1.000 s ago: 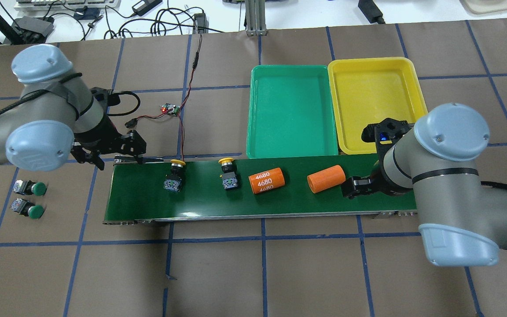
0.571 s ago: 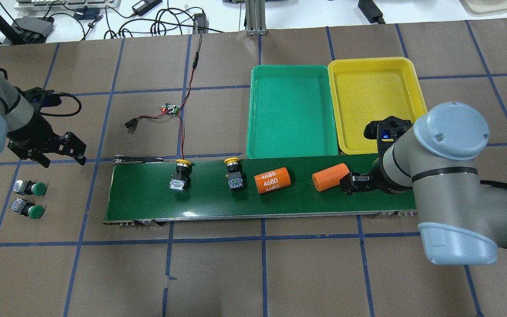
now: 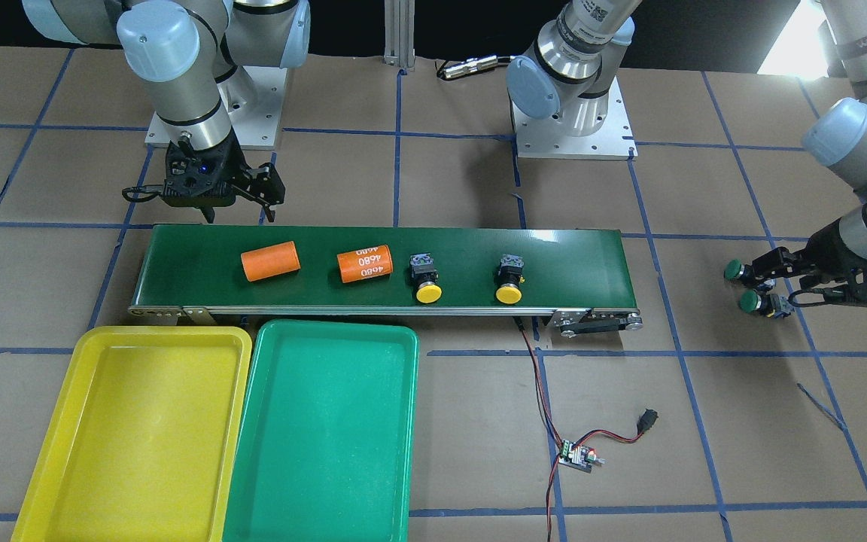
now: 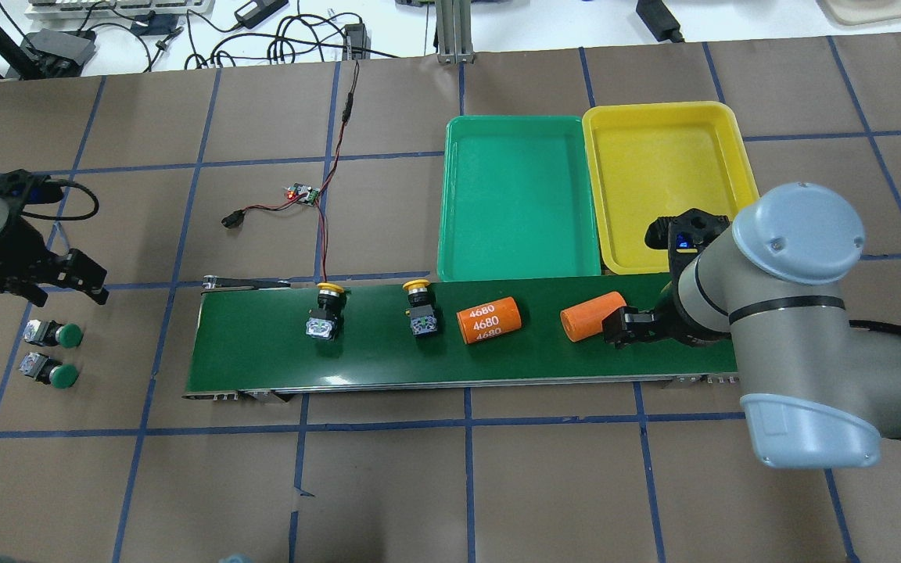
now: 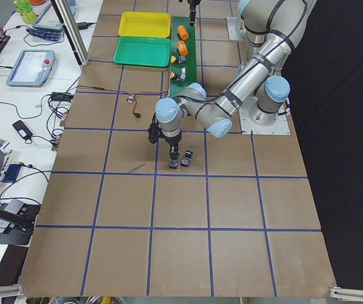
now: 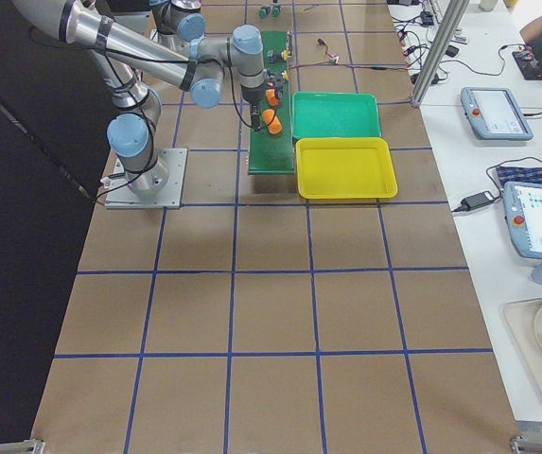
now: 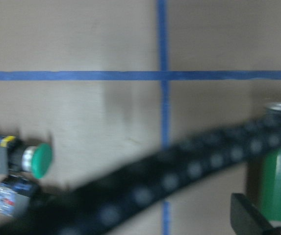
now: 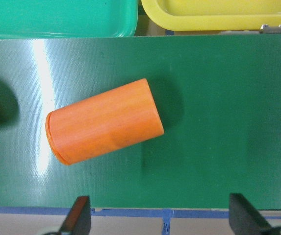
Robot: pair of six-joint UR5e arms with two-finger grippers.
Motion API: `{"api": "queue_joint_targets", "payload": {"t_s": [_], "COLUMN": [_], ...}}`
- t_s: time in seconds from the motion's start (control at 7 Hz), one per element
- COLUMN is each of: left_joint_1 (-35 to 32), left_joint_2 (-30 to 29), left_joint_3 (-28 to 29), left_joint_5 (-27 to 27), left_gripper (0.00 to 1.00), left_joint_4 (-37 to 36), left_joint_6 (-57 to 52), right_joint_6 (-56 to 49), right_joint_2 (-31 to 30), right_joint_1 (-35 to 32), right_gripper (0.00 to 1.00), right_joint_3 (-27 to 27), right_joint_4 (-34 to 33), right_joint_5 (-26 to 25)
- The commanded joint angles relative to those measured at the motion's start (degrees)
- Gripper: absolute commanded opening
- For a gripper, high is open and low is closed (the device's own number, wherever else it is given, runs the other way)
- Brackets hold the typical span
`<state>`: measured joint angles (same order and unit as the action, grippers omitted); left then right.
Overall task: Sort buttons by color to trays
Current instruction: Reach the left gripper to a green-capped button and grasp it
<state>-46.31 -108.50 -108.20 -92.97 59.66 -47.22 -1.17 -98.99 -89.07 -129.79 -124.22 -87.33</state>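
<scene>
Progress: zero of four sorted. Green tray (image 4: 519,195) and yellow tray (image 4: 665,188) sit side by side, touching, just past the belt's (image 4: 263,360) far edge at the right arm's end, and neither has anything in it. Two yellow buttons (image 4: 325,313) (image 4: 421,311) lie on their sides mid-belt, caps toward the far edge. Two green buttons (image 4: 52,335) (image 4: 48,369) lie on the table (image 4: 466,485) off the belt's left end, well apart from the trays. Left gripper (image 4: 69,297) hangs just beside the green pair, jaws spread, holding nothing; my guess is a green pick comes next. Right gripper (image 8: 160,218) hovers at the belt's near edge, jaws wide apart, empty, with the plain orange cylinder (image 8: 105,121) lying in front of it. The "4680" cylinder (image 4: 488,321) lies between that and the yellow buttons; both are distractors. All four placements are left to do. Surface: brown paper with a blue tape grid, a small wired board (image 4: 303,194) near the belt. Room: benches with pendants and cables alongside.
</scene>
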Motion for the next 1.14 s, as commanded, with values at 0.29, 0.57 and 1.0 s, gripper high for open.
{"api": "queue_joint_targets", "payload": {"t_s": [0.29,0.57,1.0], "left_joint_1": [2.6,2.7,2.6], "left_joint_2": [-5.8,-4.0,-4.3], "left_joint_3": [1.8,1.9,2.0], "left_joint_5": [2.9,3.4,3.8], "left_gripper": [1.00,1.00,1.00], "left_joint_4": [-1.8,2.6,3.5], "left_joint_6": [-6.8,-6.6,-6.6], "right_joint_6": [0.1,0.4,0.6], "right_joint_2": [0.2,0.5,0.5], "right_joint_1": [-0.1,-0.1,-0.1], "right_gripper": [1.00,1.00,1.00], "right_joint_3": [-0.2,-0.3,-0.3], "right_joint_4": [-0.1,-0.1,-0.1], "right_joint_5": [0.2,0.3,0.3]}}
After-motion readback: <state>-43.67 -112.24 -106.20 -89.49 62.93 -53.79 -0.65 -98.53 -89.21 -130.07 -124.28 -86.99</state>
